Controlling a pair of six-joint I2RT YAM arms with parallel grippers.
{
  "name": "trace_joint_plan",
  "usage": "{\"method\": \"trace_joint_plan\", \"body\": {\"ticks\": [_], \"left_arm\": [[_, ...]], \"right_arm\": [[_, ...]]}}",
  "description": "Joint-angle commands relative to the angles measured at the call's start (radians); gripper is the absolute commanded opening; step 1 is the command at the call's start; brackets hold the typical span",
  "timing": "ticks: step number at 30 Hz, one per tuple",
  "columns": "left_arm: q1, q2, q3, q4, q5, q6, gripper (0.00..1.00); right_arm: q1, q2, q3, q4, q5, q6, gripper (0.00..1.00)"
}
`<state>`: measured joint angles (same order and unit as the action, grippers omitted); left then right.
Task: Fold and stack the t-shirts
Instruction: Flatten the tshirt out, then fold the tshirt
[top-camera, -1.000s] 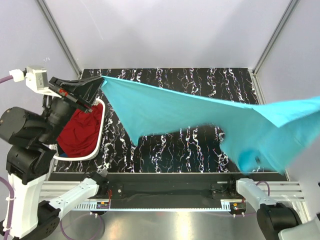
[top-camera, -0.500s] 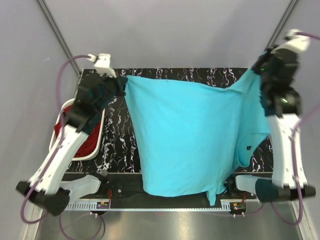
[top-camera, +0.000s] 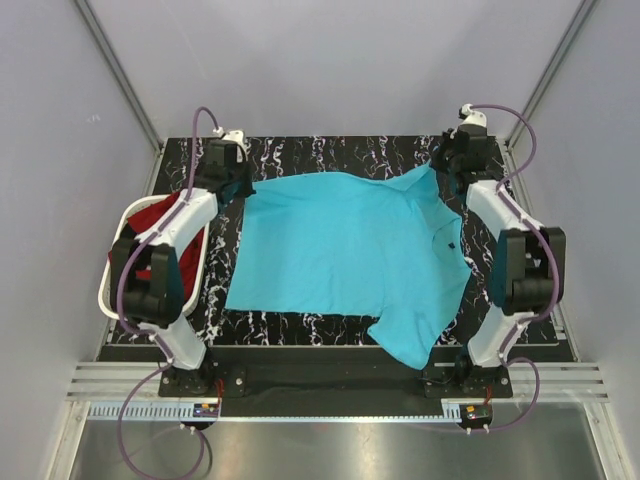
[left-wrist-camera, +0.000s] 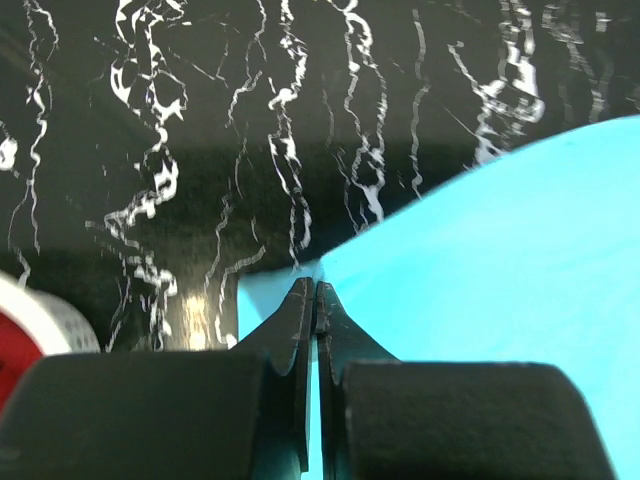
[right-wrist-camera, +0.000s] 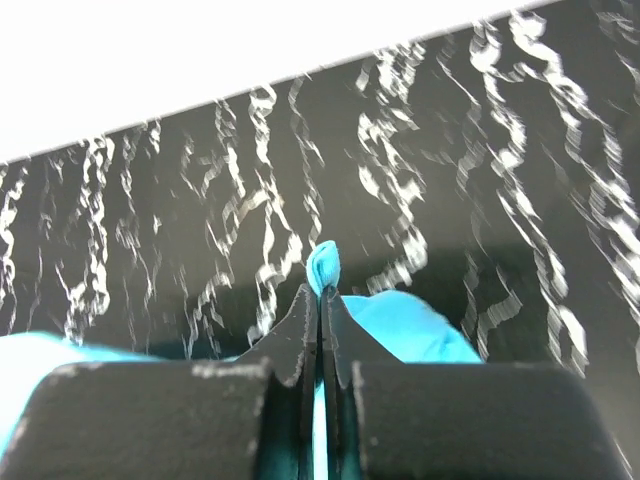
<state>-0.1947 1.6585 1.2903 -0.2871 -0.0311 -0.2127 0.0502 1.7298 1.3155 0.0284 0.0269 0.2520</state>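
Top external view has my left gripper (top-camera: 238, 190) and my right gripper (top-camera: 442, 170) at the two far corners of the bright turquoise-blue cloth t-shirt (top-camera: 350, 250). I judge I hold it this way so that its far edge is drawn straight between them and the body lies flat before any fold. The left wrist view shows my left gripper (left-wrist-camera: 308, 300) clenched on a thin corner of that shirt (left-wrist-camera: 480, 280), the jaws pressed together with cloth between them. The right wrist view shows my right gripper (right-wrist-camera: 320, 300) likewise clamped, a small nub of turquoise cloth (right-wrist-camera: 323, 265) poking out above the tips. The shirt is spread over the middle of the black white-veined table (top-camera: 330, 150), mostly smooth, with soft ripples near the far edge and one lobe, probably a sleeve, trailing toward the near right. I cannot tell whether that lobe overhangs the table's edge. The dark red cloth t-shirt (top-camera: 152, 212) lies bunched in the white plastic laundry basket (top-camera: 108, 290) at the left, so I judge stacking is a long way off.
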Motion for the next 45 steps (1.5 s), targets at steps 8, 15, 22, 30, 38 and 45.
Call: {"method": "trace_joint_plan", "body": {"ticks": [8, 15, 22, 30, 38, 45], "left_arm": [[0.11, 0.162, 0.17, 0.088, 0.094, 0.035, 0.0], [0.129, 0.178, 0.202, 0.075, 0.115, 0.101, 0.0], [0.129, 0.138, 0.167, 0.069, 0.142, 0.061, 0.0], [0.127, 0.107, 0.121, 0.0, 0.151, 0.095, 0.0], [0.124, 0.095, 0.046, 0.0, 0.106, 0.095, 0.0], [0.098, 0.087, 0.003, 0.0, 0.034, 0.153, 0.0]], "right_arm": [[-0.003, 0.208, 0.254, 0.03, -0.032, 0.05, 0.0], [-0.003, 0.111, 0.234, -0.145, 0.122, 0.104, 0.0], [-0.003, -0.025, 0.053, -0.154, 0.126, 0.204, 0.0], [-0.003, -0.209, -0.111, -0.246, 0.229, 0.339, 0.0], [-0.003, -0.295, -0.314, -0.237, 0.174, 0.389, 0.0], [-0.003, -0.343, -0.446, -0.203, 0.169, 0.406, 0.0]]}}
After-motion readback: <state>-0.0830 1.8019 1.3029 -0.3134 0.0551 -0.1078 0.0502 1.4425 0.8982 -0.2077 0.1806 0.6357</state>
